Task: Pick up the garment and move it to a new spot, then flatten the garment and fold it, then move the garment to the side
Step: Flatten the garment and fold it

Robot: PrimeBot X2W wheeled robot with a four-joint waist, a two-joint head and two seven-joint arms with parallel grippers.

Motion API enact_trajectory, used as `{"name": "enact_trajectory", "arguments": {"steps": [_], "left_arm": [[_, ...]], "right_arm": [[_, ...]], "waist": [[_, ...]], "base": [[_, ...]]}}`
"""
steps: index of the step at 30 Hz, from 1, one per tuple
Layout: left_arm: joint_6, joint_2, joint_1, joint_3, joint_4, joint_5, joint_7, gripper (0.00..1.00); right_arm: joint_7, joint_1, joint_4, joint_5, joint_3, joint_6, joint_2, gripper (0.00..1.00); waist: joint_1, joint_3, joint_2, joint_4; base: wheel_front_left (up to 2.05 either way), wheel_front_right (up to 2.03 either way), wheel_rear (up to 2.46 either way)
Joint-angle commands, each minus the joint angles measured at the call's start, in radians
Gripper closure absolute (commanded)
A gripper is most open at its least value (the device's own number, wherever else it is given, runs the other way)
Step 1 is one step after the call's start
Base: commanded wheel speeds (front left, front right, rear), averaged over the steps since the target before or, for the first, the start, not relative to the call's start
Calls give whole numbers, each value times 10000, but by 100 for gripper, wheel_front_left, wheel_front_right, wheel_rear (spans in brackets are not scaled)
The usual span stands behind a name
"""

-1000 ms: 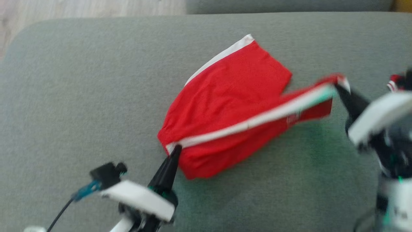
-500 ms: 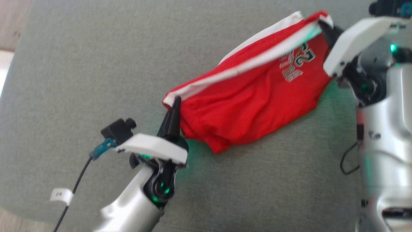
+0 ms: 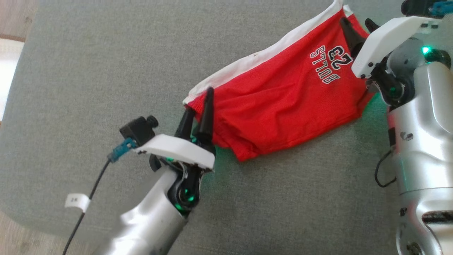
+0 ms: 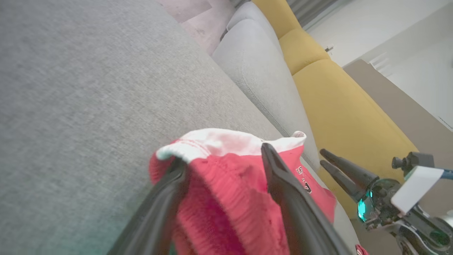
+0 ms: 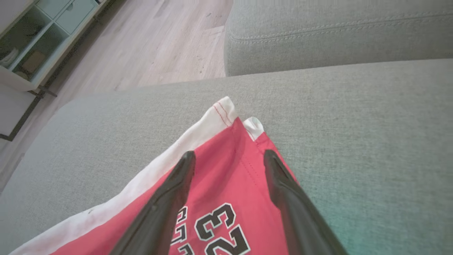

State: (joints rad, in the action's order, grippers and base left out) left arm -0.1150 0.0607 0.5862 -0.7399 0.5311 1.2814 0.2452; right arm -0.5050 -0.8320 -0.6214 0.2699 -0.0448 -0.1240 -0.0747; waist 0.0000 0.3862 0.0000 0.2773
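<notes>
Lying on the grey seat cushion (image 3: 88, 71), the red shorts (image 3: 283, 102) reach from the left gripper (image 3: 199, 102) to the right gripper (image 3: 355, 21). The jaws of the left gripper stand apart, and one corner of the shorts is between them. In the left wrist view this corner makes a soft hump that fills the gap, with a white band (image 4: 219, 141) folded over it just at the fingertips. The fingers are close against the hump, but they do not clamp it.

The jaws of the right gripper are also apart. They are over the opposite corner of the shorts, which lies flat on the cushion between the two fingers. The white-edged tip of this corner is a little past the fingertips. The print (image 5: 216, 226), black letters and the number 23 with a white outline, is between these jaws too, closer to the wrist. Outside one finger the white band runs along the edge of the shorts.

Far beyond these fingertips there is a second grey cushion (image 5: 336, 32) and a wooden floor (image 5: 159, 42). In the left wrist view the right gripper appears to one side of the left jaws, and behind it there are yellow cushions (image 4: 336, 106).
</notes>
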Motion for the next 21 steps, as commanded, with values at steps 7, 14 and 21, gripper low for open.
{"name": "enact_trajectory", "arguments": {"steps": [7,14,21], "left_arm": [[-143,947,-1226,-211,-1020,-507,117,0],[741,2334,-1998,-209,-1908,-1613,144,0],[1499,2226,-1791,2343,-2705,-4592,163,0]], "right_arm": [[18,139,362,981,1308,-67,-661,0],[185,822,570,1527,1818,-67,-1107,0],[561,882,705,1565,2075,-67,-1442,0]], "waist": [[0,-988,0,-378],[0,-1630,0,-599],[0,-1330,0,-440]], "base": [[0,0,0],[0,0,0],[0,0,0]]}}
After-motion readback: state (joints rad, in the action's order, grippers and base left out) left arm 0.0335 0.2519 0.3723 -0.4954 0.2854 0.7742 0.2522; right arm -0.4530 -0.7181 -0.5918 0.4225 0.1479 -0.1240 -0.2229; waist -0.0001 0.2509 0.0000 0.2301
